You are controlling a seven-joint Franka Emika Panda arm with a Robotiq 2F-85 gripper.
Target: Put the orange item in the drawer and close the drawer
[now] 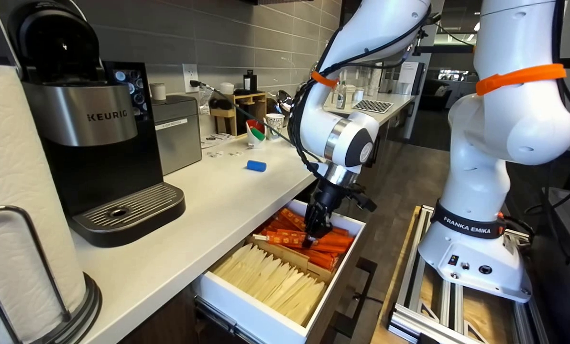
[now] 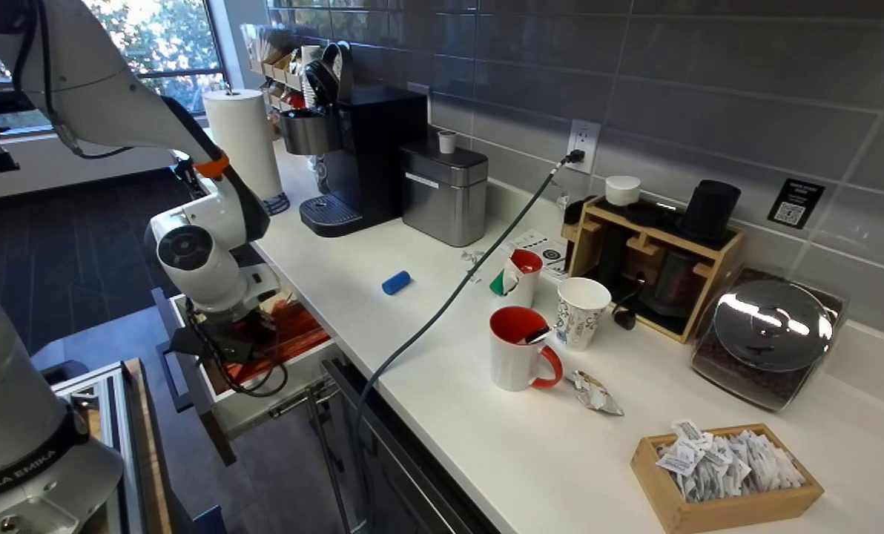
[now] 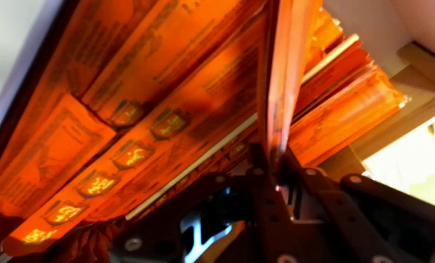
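Presumably I'm at the placing step, my black gripper (image 3: 274,157) pinching the narrow orange-red strip (image 3: 285,73) in the white-walled drawer (image 1: 256,313), release due next.

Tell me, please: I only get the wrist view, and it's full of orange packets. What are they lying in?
Observer: A drawer, pulled out from under a white counter.
Visitor: Oh, a drawer! Is something big standing on that counter?
Observer: Yes, a coffee machine; both exterior views show it.
Visitor: Lovely. Any small, colourful thing lying up there too?
Observer: A blue cylinder, lying on its side on the bare countertop.
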